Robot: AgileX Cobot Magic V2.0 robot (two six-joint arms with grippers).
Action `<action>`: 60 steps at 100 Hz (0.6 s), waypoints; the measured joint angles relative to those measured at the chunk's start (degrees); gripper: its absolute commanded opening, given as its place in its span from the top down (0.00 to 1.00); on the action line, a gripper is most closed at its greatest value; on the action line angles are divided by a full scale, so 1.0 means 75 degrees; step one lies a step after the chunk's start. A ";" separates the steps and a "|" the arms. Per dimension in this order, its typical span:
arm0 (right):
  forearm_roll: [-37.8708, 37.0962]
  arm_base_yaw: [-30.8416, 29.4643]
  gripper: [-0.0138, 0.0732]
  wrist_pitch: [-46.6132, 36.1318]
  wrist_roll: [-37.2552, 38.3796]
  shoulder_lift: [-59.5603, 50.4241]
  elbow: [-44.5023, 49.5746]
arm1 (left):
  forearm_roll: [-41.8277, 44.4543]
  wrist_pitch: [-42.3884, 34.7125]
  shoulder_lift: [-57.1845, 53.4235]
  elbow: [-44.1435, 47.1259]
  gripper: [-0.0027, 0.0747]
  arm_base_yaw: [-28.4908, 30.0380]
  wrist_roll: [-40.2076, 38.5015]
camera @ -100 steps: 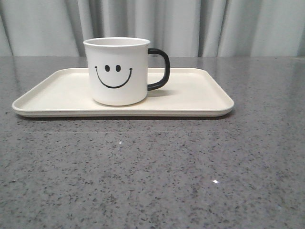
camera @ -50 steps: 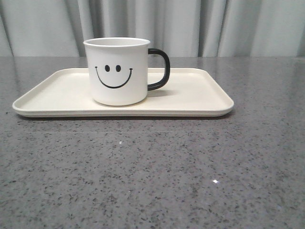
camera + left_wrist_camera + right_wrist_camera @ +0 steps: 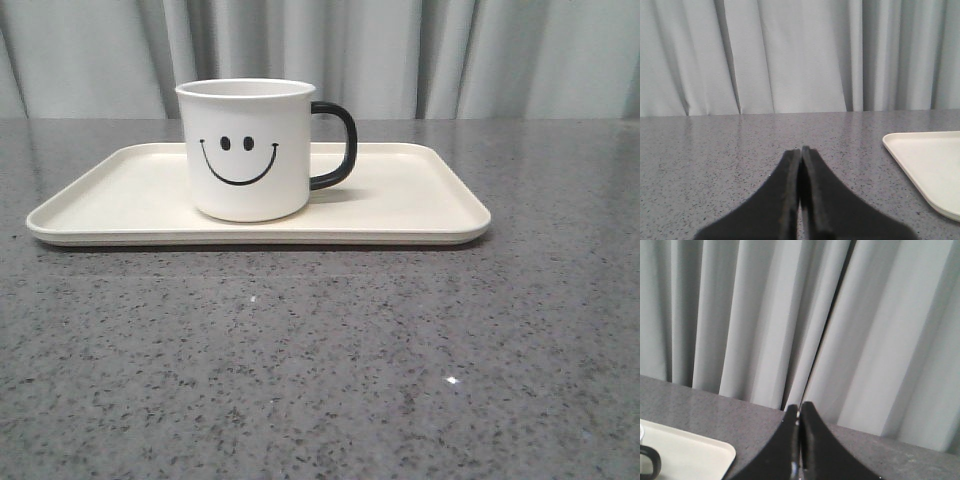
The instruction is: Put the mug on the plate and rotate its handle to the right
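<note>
The plate (image 3: 420, 205) lies toward the table's far edge and bears the mug (image 3: 247, 150) upright left of its middle, smiley toward the near edge, handle (image 3: 336, 146) pointing right. Nothing has shifted since the earlier frames. The left gripper (image 3: 801, 152) and right gripper (image 3: 799, 409) both have fingers pressed together, empty.

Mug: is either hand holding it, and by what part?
Nothing is held. Left hand and right hand are shut empty; the mug stands free on the plate.

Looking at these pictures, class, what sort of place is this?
Probably a staged robot test bench, not a kitchen: a bare grey speckled table, a plain grey curtain behind it, and only one mug on a plate.
</note>
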 measured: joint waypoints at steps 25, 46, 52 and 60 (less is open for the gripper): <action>0.0000 0.0163 0.91 -0.0449 0.0000 -0.1054 0.1944 | 0.0000 0.0000 0.0000 0.0000 0.99 0.0000 0.0000; 0.0269 0.0187 0.91 -0.1521 -0.0005 -0.1883 0.3382 | 0.0000 0.0000 0.0000 0.0000 0.99 0.0000 0.0000; 0.0426 0.0204 0.91 -0.1811 -0.0005 -0.2096 0.3672 | 0.0000 0.0000 0.0000 0.0000 0.99 0.0000 0.0000; 0.0574 0.0217 0.91 -0.2121 -0.0005 -0.2371 0.4014 | 0.0000 0.0000 0.0000 0.0000 0.99 0.0000 0.0000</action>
